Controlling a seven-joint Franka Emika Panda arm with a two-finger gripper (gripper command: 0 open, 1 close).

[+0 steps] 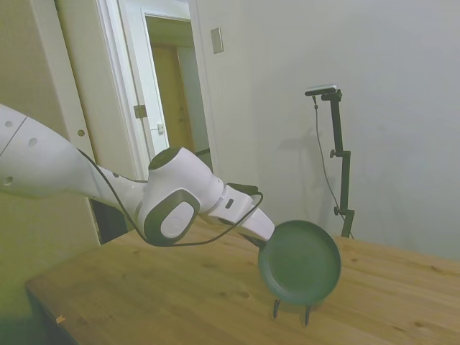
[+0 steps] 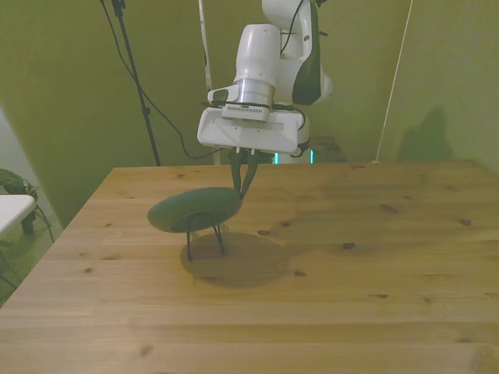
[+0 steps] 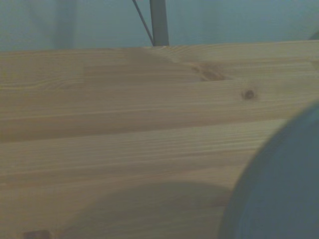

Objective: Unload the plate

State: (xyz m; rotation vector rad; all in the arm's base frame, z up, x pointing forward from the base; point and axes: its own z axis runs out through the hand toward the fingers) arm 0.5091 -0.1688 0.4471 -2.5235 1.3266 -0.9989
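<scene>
Big wooden table [image 2: 374,257]. Green plate [image 1: 300,260] up on edge in a thin black stand [image 2: 204,238], near the middle. Gripper [image 2: 243,181] at the plate's rim, fingers close together, seemingly pinching it. Best to lift straight up, slowly, clear of the stand.

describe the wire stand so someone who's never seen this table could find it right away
On the wooden table, look below the white arm's pincer to the dark green plate. The wire stand is the pair of thin black legs beneath the plate, the only dark wire thing on the wood.
</scene>
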